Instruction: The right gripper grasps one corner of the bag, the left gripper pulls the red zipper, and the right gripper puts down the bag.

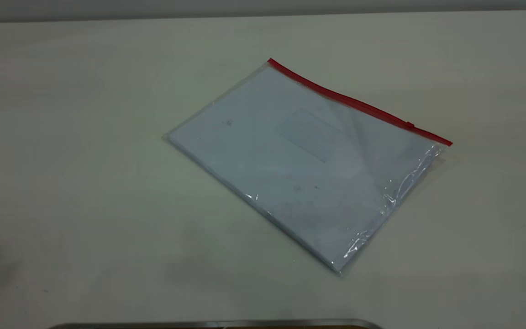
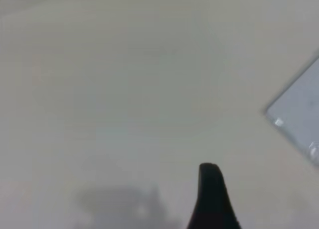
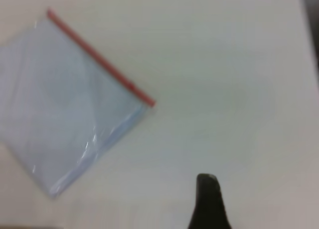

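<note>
The bag (image 1: 308,164) lies flat on the desk (image 1: 85,183), turned at an angle, a little right of the middle in the exterior view. White sheets fill it, and a faint rectangular patch shows through the plastic. The red zipper (image 1: 359,104) runs along its far long edge, with the small slider tab (image 1: 409,124) sitting close to the right-hand end. The corner of the bag (image 1: 445,144) where the strip ends on that side rests on the desk, with nothing touching it.

Neither arm appears in the exterior view. In the right wrist view, the right tool (image 3: 208,201) hangs above bare desk, well apart from the bag (image 3: 70,114); the red-ended corner (image 3: 149,103) is the part of the bag nearest to it. In the left wrist view, the left tool (image 2: 212,196) is likewise over bare desk, and only a plain corner of the bag (image 2: 299,114) enters at the picture's edge, well apart from it.

Each wrist view shows a single black fingertip, the rest cut off, so I cannot tell whether either tool's fingers are apart or together.

A dark metallic rim (image 1: 217,324) is cut off at the near edge of the exterior view.
</note>
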Robot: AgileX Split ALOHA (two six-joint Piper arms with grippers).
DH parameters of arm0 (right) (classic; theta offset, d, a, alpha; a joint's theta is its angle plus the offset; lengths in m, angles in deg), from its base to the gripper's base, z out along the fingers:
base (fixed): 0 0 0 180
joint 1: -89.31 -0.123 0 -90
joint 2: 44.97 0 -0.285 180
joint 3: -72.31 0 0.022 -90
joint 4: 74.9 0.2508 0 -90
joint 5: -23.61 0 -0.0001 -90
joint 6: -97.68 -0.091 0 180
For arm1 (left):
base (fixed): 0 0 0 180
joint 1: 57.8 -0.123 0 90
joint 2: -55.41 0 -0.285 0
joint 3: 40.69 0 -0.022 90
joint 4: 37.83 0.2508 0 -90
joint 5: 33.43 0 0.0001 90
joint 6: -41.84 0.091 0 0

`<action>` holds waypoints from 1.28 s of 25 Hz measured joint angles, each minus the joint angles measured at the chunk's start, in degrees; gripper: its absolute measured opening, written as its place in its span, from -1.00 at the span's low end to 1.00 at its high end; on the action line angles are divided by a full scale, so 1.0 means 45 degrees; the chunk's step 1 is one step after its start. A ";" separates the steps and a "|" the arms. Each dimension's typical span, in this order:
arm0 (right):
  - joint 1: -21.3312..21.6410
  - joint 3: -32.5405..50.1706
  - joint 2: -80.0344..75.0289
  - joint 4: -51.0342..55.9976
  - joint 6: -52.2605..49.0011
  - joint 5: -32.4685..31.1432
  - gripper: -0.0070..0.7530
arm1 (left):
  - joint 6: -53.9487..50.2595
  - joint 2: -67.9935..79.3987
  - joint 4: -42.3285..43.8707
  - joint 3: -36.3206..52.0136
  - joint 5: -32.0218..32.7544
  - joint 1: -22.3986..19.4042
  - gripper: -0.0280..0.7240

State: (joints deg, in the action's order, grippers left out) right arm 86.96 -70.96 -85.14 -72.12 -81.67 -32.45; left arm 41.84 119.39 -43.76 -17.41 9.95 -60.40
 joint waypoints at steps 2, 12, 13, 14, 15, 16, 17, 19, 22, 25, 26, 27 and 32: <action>0.0000 0.0000 -0.1202 0.0413 0.0189 0.0301 0.57 | 0.0790 0.1188 -0.0766 -0.0462 -0.0685 0.0000 0.62; 0.0000 0.0000 -0.6898 0.5259 0.4603 0.2707 0.57 | 0.9481 0.6404 -0.6934 -0.2490 -0.1245 0.0000 0.62; 0.0000 0.0000 -0.7480 0.6080 0.5395 0.2862 0.57 | 1.0514 0.6863 -0.7500 -0.2604 -0.1096 0.0000 0.62; 0.0000 -0.0005 -0.7952 0.6909 0.6095 0.3012 0.57 | 1.1458 0.7288 -0.8089 -0.2746 -0.0930 0.0000 0.62; 0.0000 -0.0005 -0.8505 0.7740 0.6948 0.3166 0.57 | 1.2145 0.7695 -0.8595 -0.2898 -0.0750 0.0000 0.62; 0.0000 -0.0015 -0.9056 0.8414 0.7791 0.3296 0.57 | 1.2829 0.8015 -0.9021 -0.3024 -0.0540 0.0000 0.62; 0.0000 -0.0044 -0.9609 0.9198 0.8599 0.3430 0.57 | 1.3346 0.8366 -0.9323 -0.3187 -0.0350 0.0000 0.62; 0.0000 -0.0072 -1.0651 1.0677 0.9971 0.3692 0.57 | 1.3910 0.8924 -0.9763 -0.3491 -0.0055 0.0040 0.62; 0.0000 -0.0097 -1.2349 1.2493 1.1774 0.4035 0.57 | 1.4499 0.9619 -0.9585 -0.3920 0.0025 0.0341 0.62; 0.0000 -0.0133 -1.4078 1.4156 1.3580 0.4507 0.57 | 1.4845 1.0163 -0.8906 -0.4328 0.0051 0.0848 0.62; 0.0000 -0.0149 -1.4672 1.4702 1.4178 0.4606 0.57 | 1.4856 1.0317 -0.8765 -0.4419 0.0051 0.1025 0.62; 0.0000 -0.0161 -1.5239 1.5163 1.4711 0.4656 0.57 | 1.4865 1.0441 -0.8669 -0.4491 0.0051 0.1169 0.62; 0.0029 -0.0214 -1.7530 1.7648 1.7030 0.4792 0.57 | 1.4880 1.0938 -0.8607 -0.4608 0.0051 0.1918 0.62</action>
State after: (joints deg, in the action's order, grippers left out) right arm 87.09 -71.92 -164.02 7.29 -5.04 -10.89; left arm 108.80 168.61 -82.50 -38.15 10.18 -51.77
